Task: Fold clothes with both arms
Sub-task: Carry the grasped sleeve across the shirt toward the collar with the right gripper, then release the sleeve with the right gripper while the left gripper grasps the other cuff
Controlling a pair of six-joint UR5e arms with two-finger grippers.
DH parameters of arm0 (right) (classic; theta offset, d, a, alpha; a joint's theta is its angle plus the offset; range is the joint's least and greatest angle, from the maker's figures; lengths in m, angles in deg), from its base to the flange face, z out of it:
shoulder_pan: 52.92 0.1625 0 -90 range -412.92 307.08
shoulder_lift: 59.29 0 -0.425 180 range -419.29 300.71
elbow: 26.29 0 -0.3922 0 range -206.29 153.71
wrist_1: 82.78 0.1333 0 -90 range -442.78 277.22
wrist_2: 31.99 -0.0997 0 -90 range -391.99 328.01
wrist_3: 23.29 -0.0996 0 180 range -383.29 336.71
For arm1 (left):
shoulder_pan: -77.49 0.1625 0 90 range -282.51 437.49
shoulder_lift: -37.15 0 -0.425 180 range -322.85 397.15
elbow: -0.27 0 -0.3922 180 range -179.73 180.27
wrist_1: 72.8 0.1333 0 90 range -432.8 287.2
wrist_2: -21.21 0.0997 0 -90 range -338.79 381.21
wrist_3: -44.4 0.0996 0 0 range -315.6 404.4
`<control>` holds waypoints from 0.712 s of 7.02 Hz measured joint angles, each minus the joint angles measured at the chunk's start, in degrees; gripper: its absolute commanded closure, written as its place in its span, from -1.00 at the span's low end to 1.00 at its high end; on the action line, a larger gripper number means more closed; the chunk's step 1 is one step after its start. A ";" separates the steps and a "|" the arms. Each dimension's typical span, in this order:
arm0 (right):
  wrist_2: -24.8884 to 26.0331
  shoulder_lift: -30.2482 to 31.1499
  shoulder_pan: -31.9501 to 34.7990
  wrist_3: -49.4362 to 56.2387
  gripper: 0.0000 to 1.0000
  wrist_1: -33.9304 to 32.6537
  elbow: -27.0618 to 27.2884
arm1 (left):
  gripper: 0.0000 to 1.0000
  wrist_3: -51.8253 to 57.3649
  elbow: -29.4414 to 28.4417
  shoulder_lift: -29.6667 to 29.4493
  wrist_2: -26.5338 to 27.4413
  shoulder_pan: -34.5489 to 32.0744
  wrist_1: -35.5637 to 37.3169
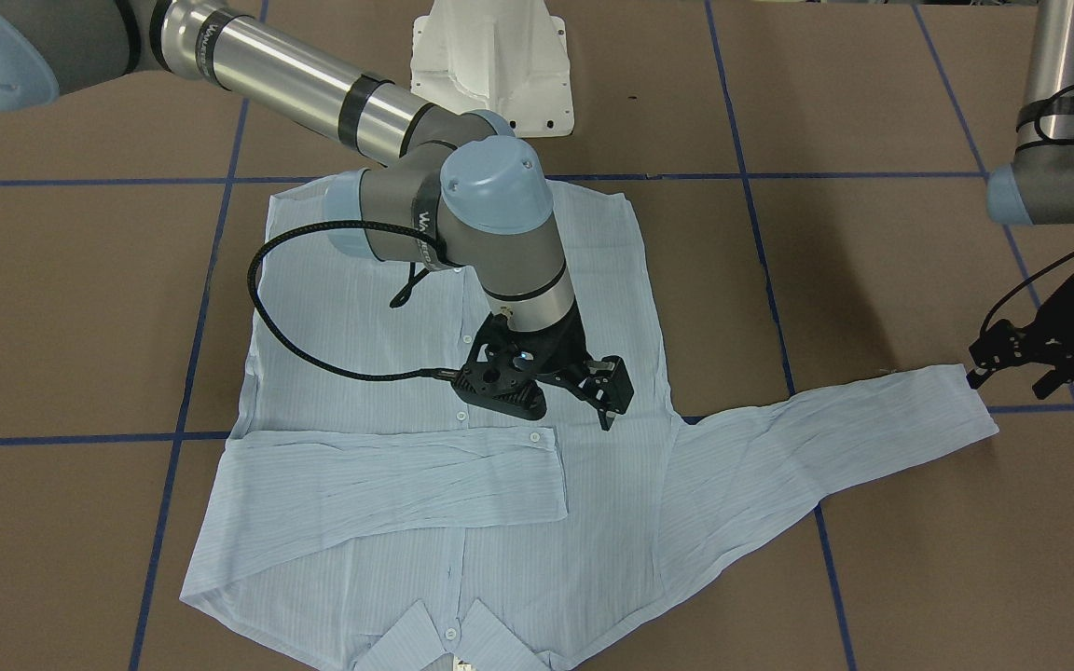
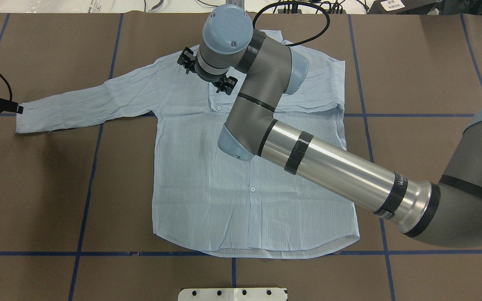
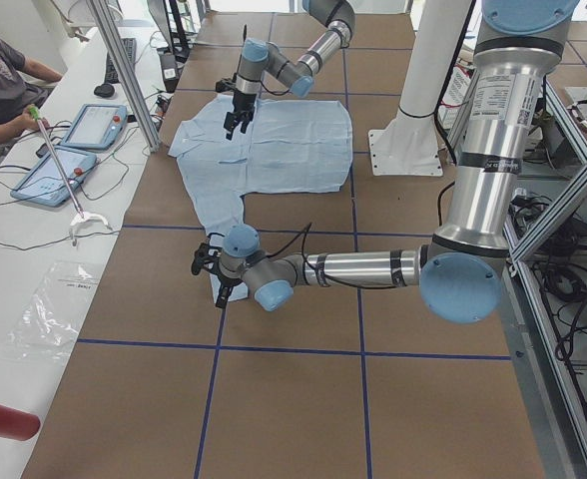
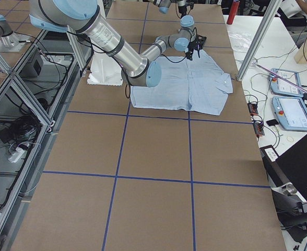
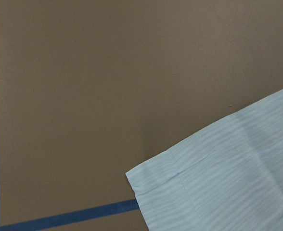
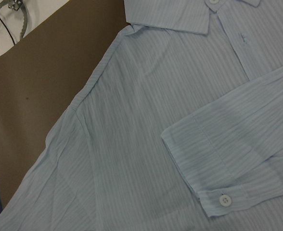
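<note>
Closest and biggest is the right arm (image 2: 329, 167), reaching out over the brown table (image 2: 412, 62) and across the pale-blue striped shirt (image 2: 207, 188). That shirt lies flat with its front up. The folded sleeve (image 1: 388, 475) is already across the chest, so I think half the sleeve job is done. Its end sits just below the fingers of the right gripper (image 1: 593, 387). That gripper hangs over the middle of the shirt with its fingers apart and nothing in them.

The long sleeve (image 1: 807, 438) sticks straight out to the side. Its cuff (image 5: 180, 183) lies flat right next to the fingers of the left gripper (image 1: 1012, 373). Those fingers look spread and pinch no cloth.

Next, I think the left fingers must go down, pinch the cuff and carry it over the chest. The right arm hangs just where the sleeve would land, so it should move away first. Bare table lies all around the left fingers, so there is lots of room. The collar (image 1: 444, 643) is far from the left fingers, close to the table's far edge.
</note>
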 measured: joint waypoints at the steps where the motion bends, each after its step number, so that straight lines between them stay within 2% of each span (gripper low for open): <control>1: -0.01 0.95 0.03 -0.01 -0.93 0.00 1.27 | -0.81 -0.19 -2.53 -2.08 0.24 0.68 -0.17; 2: 0.00 1.53 0.03 -0.01 -0.93 0.05 1.84 | -0.55 -0.24 -4.27 -3.57 0.84 1.56 -0.22; 4: 0.06 2.10 0.01 -0.07 -0.93 0.20 2.29 | -0.27 -0.23 -5.90 -4.60 2.31 2.93 -0.30; 5: 0.09 2.32 -0.01 -0.11 -0.93 0.27 2.34 | 0.39 -0.15 -6.20 -4.65 2.54 3.09 -0.32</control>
